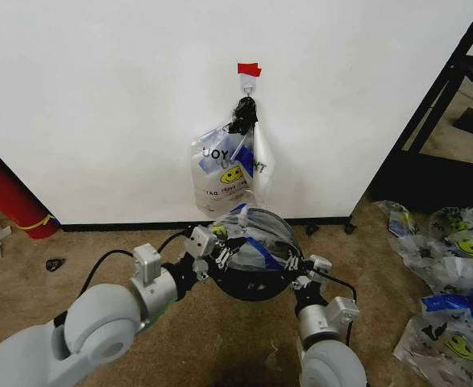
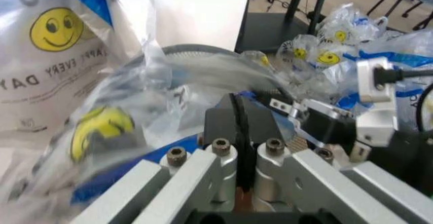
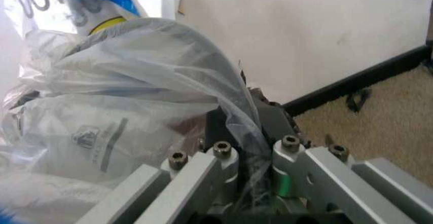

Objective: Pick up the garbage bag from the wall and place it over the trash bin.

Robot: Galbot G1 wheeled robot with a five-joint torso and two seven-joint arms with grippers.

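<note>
While the red cylinder (image 1: pixel 6 193) with its yellow band leans against the wall (image 1: pixel 99 105) at nine o'clock in the head view, both arms meet low in the middle of the picture over the trash bin (image 1: pixel 252 286). At the bin's ten o'clock rim sits the left gripper (image 1: pixel 213 256); in the left wrist view its fingers (image 2: pixel 223 127) are pressed flat together, clenched on the crumpled film of the garbage bag (image 1: pixel 256 238). That bag lies bunched over the bin's mouth, between the two grippers, its blue handles and a yellow smiley showing on top.

Straight above, at twelve o'clock, a thick bunch of bags (image 1: pixel 230 173) hangs from a metal hook (image 1: pixel 248 90) under a piece of red tape (image 1: pixel 249 69). Its print reads mirrored in the head view, "UOY" being legible; the left wrist view shows a smiley with "EVERY DAY" beneath it.

At the bin's three o'clock rim is the right gripper (image 1: pixel 300 270). In the right wrist view a twisted strand of the clear bag runs down between its fingers (image 3: pixel 226 165), which are closed and grasping it; faint grey print on the film cannot be read.

Loose bags (image 1: pixel 450 282) with smileys lie on the carpet at four o'clock.
</note>
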